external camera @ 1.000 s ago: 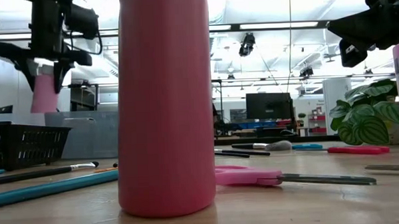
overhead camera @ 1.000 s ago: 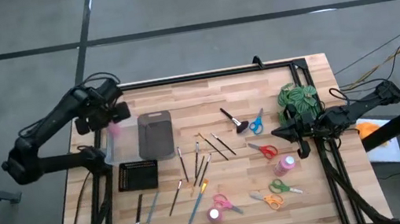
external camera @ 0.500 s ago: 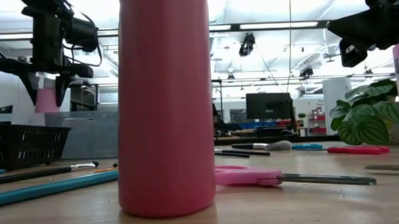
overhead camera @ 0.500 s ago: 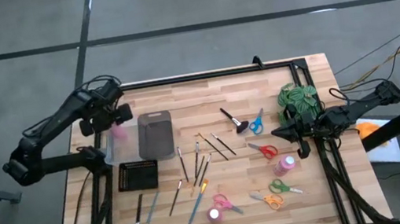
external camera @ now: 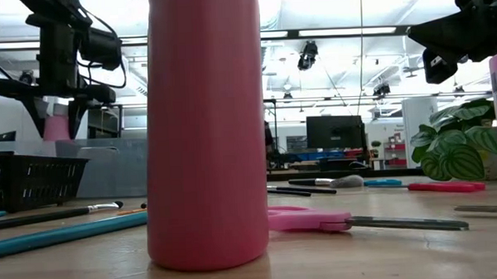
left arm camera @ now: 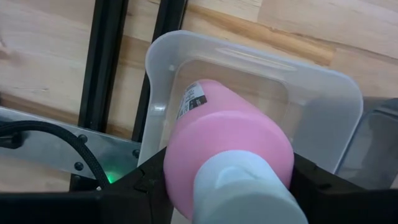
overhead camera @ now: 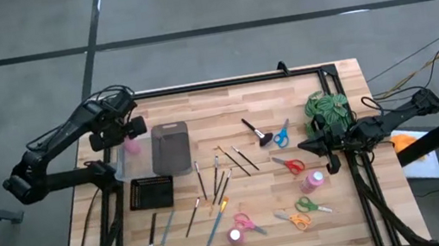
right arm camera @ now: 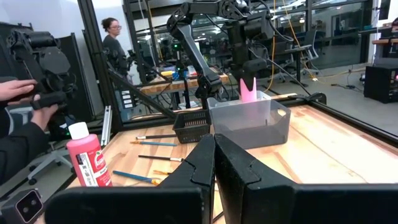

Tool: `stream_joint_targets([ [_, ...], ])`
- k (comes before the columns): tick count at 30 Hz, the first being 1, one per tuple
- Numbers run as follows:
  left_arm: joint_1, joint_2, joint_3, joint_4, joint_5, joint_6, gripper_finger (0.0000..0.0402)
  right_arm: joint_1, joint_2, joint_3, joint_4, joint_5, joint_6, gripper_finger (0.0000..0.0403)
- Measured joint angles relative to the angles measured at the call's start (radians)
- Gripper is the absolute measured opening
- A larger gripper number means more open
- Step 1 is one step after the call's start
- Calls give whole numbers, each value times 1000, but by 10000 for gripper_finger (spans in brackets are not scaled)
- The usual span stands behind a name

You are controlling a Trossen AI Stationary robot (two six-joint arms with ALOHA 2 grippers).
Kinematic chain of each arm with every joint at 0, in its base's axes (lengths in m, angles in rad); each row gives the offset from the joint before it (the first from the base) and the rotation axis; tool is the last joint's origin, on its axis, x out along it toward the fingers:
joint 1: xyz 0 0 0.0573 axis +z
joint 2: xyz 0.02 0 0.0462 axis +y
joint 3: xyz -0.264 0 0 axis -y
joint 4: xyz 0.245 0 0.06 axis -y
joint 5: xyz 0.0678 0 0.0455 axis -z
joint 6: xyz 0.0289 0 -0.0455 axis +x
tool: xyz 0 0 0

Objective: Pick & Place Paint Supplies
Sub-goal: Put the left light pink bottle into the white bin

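Note:
My left gripper [overhead camera: 122,139] is over the clear bin [left arm camera: 155,74] at the table's far left and is shut on a pink bottle [left arm camera: 230,143] with a white cap. The bottle's lower end reaches down into the bin. A second pink bottle [overhead camera: 314,181] and a third [overhead camera: 236,234] stand on the table. Thin paintbrushes [overhead camera: 217,177] lie scattered mid-table, with a stubby black brush [overhead camera: 254,131] beyond them. At the right edge, beside the plant [overhead camera: 326,109], my right gripper [overhead camera: 320,144] is shut on nothing. My left gripper pinches the bottle's upper body [left arm camera: 180,168], just below the white cap, between its two fingers. The fingers come from above, pointing down. The bottle hangs upright, cap up, its base inside the clear bin. I cannot tell whether the base touches the bin's floor.
A grey bin [overhead camera: 169,148] stands beside the clear bin and a black basket [overhead camera: 151,192] in front of both. Several scissors [overhead camera: 289,165] lie on the right half. A person [right arm camera: 115,43] stands beyond the table and another's hands [right arm camera: 18,93] show closer.
My left gripper has gone down over the clear bin and slightly toward the near edge, still shut on the pink bottle. The bottle has stayed upright, and more of it now sits below the bin's rim.

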Motion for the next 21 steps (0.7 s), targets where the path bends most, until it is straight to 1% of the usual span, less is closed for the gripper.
stream_joint_targets([
  [3, 0, 0, 0, -1, 0, 0, 216, 0, 0, 0, 0, 0, 0, 9],
  [12, 1, 1, -4, -6, 0, 2, 276, 0, 0, 0, 0, 0, 0, 9],
  [21, 1, 1, -4, -3, 0, 3, 283, 0, 0, 0, 0, 0, 0, 9],
])
